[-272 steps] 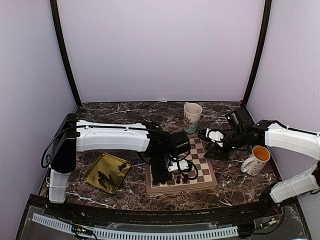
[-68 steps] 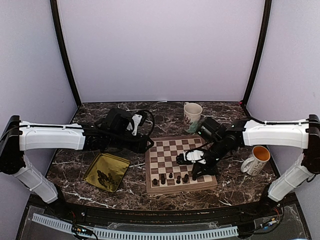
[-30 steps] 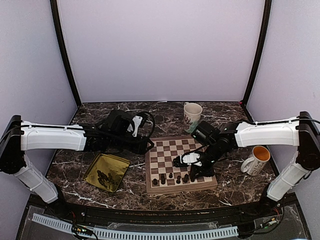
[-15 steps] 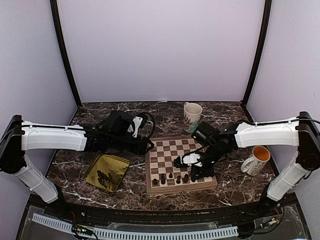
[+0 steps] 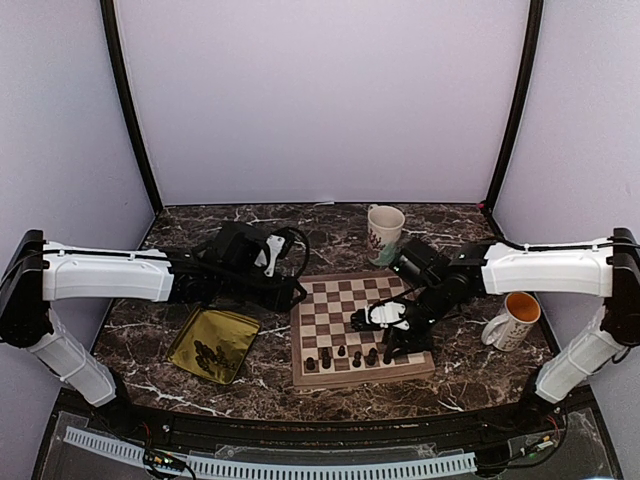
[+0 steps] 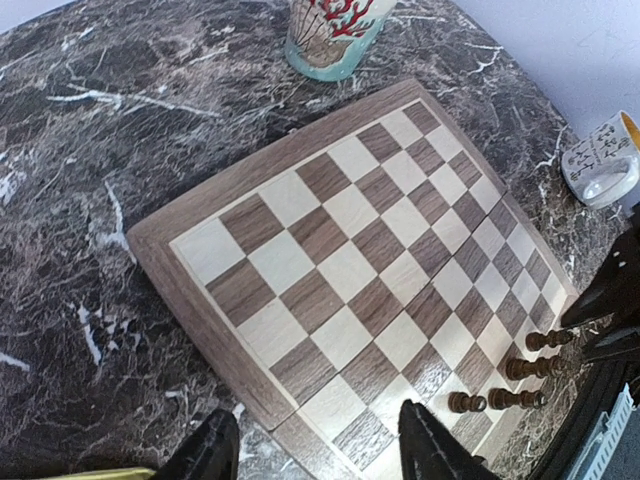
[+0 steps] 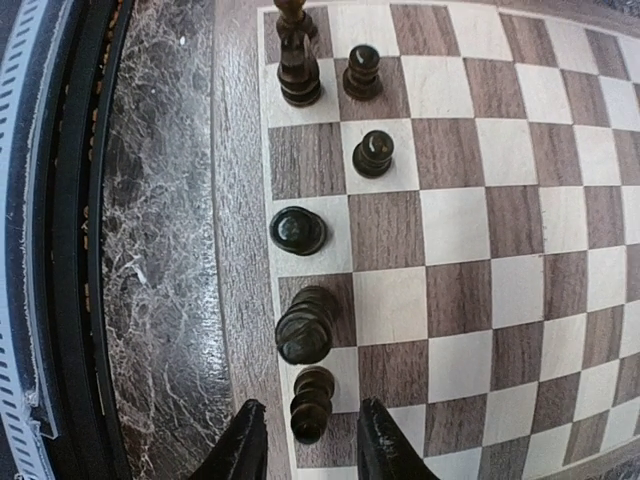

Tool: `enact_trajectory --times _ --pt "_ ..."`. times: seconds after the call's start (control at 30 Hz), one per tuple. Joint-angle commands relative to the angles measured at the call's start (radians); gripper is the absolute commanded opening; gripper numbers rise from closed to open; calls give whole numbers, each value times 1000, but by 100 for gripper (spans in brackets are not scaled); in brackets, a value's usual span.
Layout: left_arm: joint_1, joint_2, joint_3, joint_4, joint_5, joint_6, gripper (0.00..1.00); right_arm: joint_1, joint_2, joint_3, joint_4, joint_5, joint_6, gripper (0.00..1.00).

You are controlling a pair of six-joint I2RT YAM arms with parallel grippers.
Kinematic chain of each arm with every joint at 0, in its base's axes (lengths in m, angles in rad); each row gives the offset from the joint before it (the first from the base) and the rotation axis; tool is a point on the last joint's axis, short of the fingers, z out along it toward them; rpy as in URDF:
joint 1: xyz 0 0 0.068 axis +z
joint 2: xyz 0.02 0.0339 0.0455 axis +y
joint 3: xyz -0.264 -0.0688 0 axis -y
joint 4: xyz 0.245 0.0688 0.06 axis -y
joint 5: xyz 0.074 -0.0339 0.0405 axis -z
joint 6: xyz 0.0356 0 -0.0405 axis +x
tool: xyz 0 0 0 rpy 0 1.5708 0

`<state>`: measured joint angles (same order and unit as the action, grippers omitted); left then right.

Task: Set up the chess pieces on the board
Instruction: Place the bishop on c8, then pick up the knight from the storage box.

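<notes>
The board (image 5: 345, 305) lies mid-table, with several dark chess pieces (image 5: 341, 356) along its near edge. More pieces (image 5: 207, 353) lie in the gold tray (image 5: 228, 326). My right gripper (image 5: 387, 352) hangs over the board's near right corner. In the right wrist view it (image 7: 311, 420) is open, its fingers (image 7: 246, 440) on either side of a standing piece (image 7: 313, 385) with a gap on each side. My left gripper (image 5: 297, 292) is open and empty above the board's left edge; in its wrist view (image 6: 316, 412) it looks across the bare squares (image 6: 345, 270).
A shell-patterned mug (image 5: 385, 228) stands behind the board. A white mug with an orange inside (image 5: 515, 320) stands to its right. Other pieces (image 7: 304, 325) stand in the edge row close to the right fingers. The table's black front rail (image 7: 70, 250) is near.
Nine seconds ago the left gripper was over the board's near row and the right arm was back. Since then they swapped places. Over the last second the right gripper shifted only slightly.
</notes>
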<state>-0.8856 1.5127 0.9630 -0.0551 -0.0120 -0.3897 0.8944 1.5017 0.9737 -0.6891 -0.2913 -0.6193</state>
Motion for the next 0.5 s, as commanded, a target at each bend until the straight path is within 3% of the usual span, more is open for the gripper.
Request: enact_trajectory --times 0.0,0.2,0.37,0.47 --pt "4 -25 92 -246 -36 -52 57 -27 -123 11 -60 -56 -22 34" --pt "4 -95 111 -568 -145 -102 56 -198 -248 -46 -46 -175 -9 38" --pt "12 -82 126 -797 -252 -134 55 -337 -245 -101 13 -355 16 39" --pt "27 -59 126 -902 -285 -168 51 -380 -232 -121 42 -382 25 39"
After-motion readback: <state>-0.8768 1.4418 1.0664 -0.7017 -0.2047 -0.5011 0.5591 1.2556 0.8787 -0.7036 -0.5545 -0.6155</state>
